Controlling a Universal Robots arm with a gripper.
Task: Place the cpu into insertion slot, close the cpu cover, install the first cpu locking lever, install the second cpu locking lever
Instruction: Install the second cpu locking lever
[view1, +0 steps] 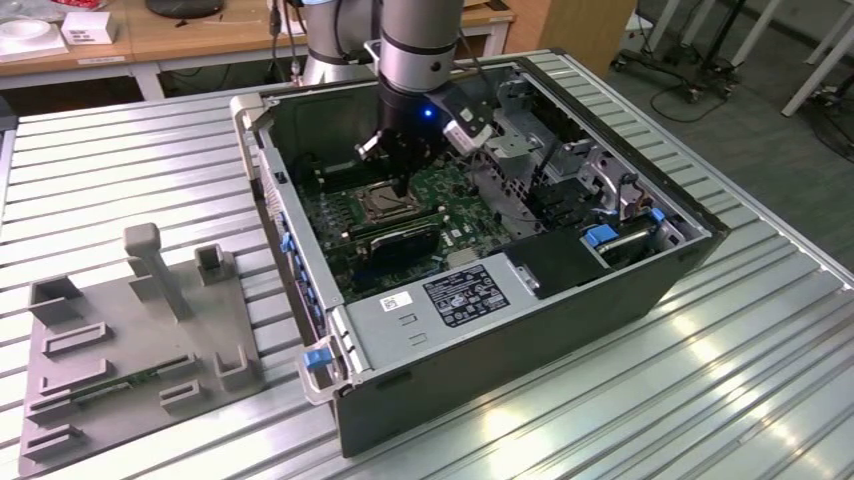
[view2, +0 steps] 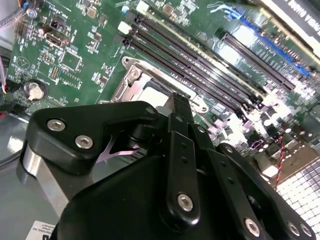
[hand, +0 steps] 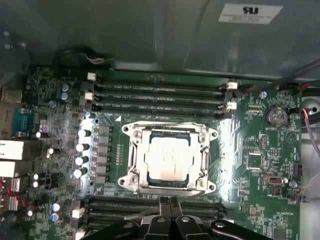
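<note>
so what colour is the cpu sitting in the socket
Pale tan-silver; the cpu shows best in the first wrist view.

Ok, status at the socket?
Gripper over the slot. CPU seated, cover down around it. Path clear.

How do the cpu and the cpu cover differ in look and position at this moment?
The cpu is a solid, pale square plate; the cpu cover is a silvery metal frame with a window cut out. The cpu sits in the centre, showing through the window, while the cpu cover lies flat around its edges. The cpu looks matte, the cpu cover shiny. Both are square and sit level on the green board.
</note>
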